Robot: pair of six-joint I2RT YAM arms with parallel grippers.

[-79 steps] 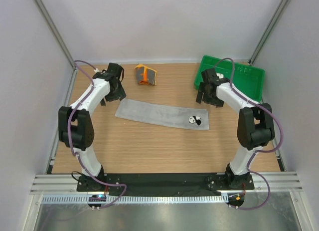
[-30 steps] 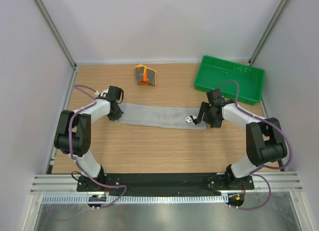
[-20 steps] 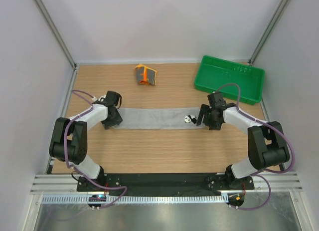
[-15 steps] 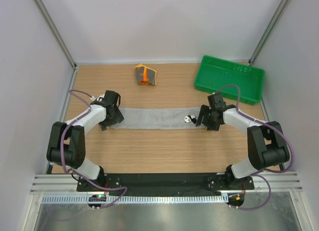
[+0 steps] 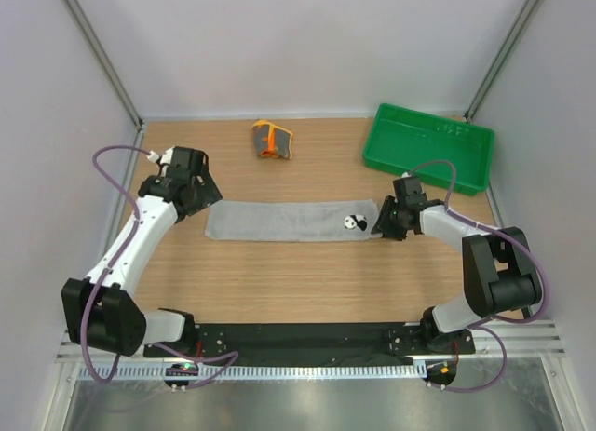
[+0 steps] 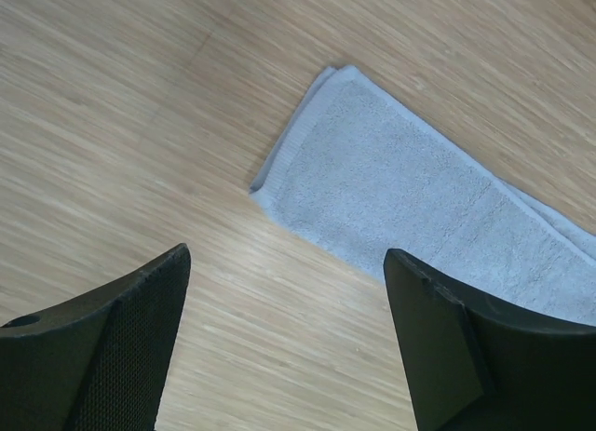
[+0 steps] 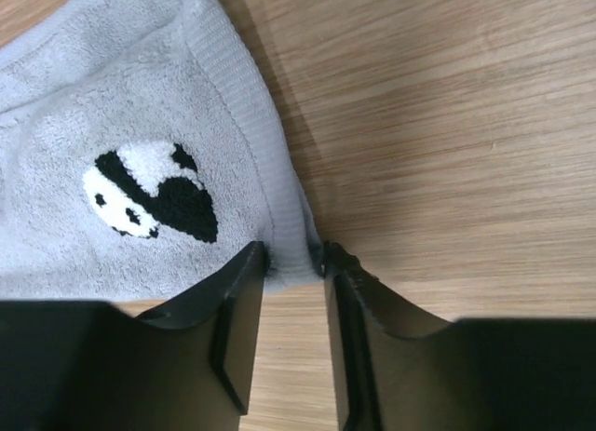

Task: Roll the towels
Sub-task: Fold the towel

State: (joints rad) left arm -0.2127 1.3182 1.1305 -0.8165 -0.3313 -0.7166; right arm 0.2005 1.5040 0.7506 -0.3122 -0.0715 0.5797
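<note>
No legible text, number, brand name or label was found in any view. The only graphic mark was a black-and-white panda emblem (image 7: 149, 200) on the light grey towel (image 5: 279, 222), close to its right end. The emblem appeared at centre left of the right wrist frame and just right of centre in the top frame, and it carried no lettering. Faint pale marks on the green tray (image 5: 428, 150), upper right of the top frame, were too small to read.

Bare wood (image 5: 326, 170) between towel (image 5: 279, 221) and tray (image 5: 372, 138)
</note>
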